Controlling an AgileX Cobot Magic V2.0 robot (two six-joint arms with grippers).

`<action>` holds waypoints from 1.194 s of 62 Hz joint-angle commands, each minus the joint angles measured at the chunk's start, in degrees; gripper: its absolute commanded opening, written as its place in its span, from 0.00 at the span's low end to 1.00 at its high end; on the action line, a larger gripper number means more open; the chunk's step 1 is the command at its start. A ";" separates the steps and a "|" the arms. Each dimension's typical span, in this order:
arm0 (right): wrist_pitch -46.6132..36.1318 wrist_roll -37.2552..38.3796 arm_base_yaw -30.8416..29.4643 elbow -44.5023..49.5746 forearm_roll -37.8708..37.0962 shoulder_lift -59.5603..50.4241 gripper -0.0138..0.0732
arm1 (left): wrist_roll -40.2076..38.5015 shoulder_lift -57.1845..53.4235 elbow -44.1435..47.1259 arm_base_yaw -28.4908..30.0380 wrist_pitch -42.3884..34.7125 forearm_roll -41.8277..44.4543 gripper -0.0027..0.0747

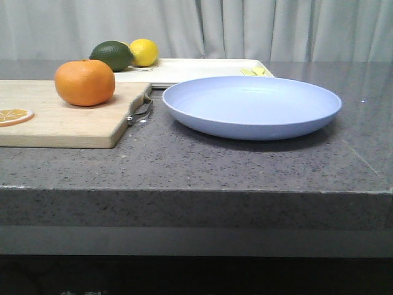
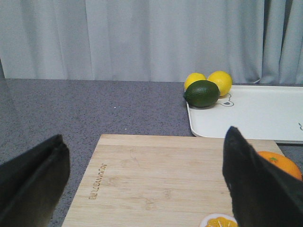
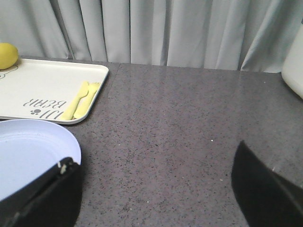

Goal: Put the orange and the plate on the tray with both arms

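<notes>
The orange (image 1: 85,82) rests on the wooden cutting board (image 1: 55,117) at the left; the left wrist view catches part of the orange (image 2: 282,164) behind one finger. The pale lavender-blue plate (image 1: 252,106) lies on the counter to the board's right, and its edge (image 3: 28,156) shows in the right wrist view. Behind them lies the cream-white tray (image 1: 190,69), the tray (image 2: 255,113) also seen from the left wrist. My left gripper (image 2: 144,182) hangs open over the board, nothing between its fingers. My right gripper (image 3: 154,184) is open above bare counter beside the plate. Neither gripper shows in the front view.
A dark green avocado (image 1: 112,55) and a yellow lemon (image 1: 143,51) sit at the tray's left end. An orange slice (image 1: 13,115) lies on the board's near left. Yellow cutlery (image 3: 81,100) lies on the tray's right end. A white object (image 3: 294,66) stands at the counter's right.
</notes>
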 commanded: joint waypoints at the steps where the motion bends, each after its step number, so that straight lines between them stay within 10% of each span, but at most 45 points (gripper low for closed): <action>1: -5.31 -0.18 -0.48 -2.12 -0.61 0.40 0.91 | -0.26 2.22 -2.88 0.06 -3.97 -0.50 0.83; 44: -5.71 -0.18 -0.48 -2.12 -0.61 0.40 0.91 | -0.26 41.53 -43.22 -21.55 31.73 -3.44 0.83; 74: -5.77 -0.18 -0.48 -2.12 -0.61 0.51 0.91 | -0.26 59.59 -57.65 -22.42 41.57 -5.38 0.83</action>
